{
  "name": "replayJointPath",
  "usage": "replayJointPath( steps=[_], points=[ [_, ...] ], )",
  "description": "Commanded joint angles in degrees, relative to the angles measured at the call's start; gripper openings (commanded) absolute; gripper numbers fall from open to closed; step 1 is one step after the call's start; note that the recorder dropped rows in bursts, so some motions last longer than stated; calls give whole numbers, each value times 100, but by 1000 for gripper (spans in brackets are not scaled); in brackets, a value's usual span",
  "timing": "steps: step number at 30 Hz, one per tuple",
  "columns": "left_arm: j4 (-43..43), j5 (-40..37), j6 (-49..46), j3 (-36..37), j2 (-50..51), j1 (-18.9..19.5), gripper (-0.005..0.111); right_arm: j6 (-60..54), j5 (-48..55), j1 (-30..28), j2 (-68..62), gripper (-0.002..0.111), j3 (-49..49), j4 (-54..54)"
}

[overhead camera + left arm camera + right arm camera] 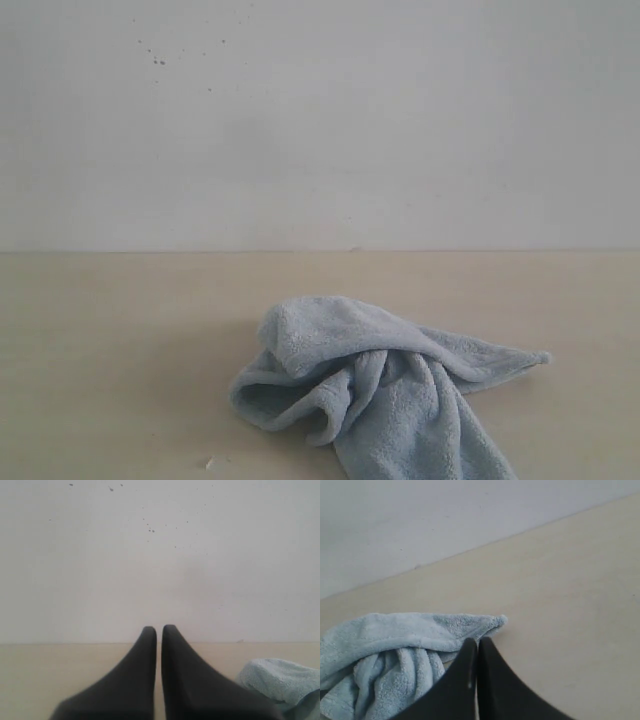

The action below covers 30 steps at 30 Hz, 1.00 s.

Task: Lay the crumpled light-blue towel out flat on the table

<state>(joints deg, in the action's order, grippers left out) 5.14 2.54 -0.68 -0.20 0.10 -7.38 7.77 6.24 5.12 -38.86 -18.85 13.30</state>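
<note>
1. Bright, soft, even light throughout; colours look washed.
2. Faint shadow on the table (pixel 120 400) at the towel's (pixel 390 380) nine o'clock.
3. The left gripper (pixel 159 630) blurs near the lens; all frames are slightly grainy.

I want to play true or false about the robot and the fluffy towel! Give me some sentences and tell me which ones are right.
1. The towel lies in a crumpled heap on the table. True.
2. The left claw is wide open. False: its two tips are shut together with nothing between them.
3. The right claw is gripping the towel. False: it is shut and empty, with its tips near a pointed towel corner, and no arm reaches the towel in the exterior view.
4. The towel is pink. False: it is light blue.
5. A white wall stands behind the table. True.
</note>
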Motion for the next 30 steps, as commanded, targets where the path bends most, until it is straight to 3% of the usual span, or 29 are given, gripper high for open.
replayJointPath(
  steps=[1, 5, 12, 20, 24, 30],
  points=[
    [-24, 50, 27, 20, -10, -42, 4, -564, 408, 9, -1498, 1, -995, -25],
    [-24, 50, 27, 20, -10, -42, 4, -1382, 487, 9, -2624, 9, -1750, -13],
    [-24, 50, 27, 20, -10, -42, 4, -1614, 554, 9, -4435, 43, -2746, 84],
    [-24, 50, 27, 20, -10, -42, 4, -1669, 788, 9, -6093, 45, -3588, 379],
    [-24, 50, 27, 20, -10, -42, 4, -2375, 1249, 9, -6648, 45, -3964, 796],
    [-24, 50, 27, 20, -10, -42, 4, -3244, 1000, 9, -7043, 45, -4074, 1817]
  ],
)
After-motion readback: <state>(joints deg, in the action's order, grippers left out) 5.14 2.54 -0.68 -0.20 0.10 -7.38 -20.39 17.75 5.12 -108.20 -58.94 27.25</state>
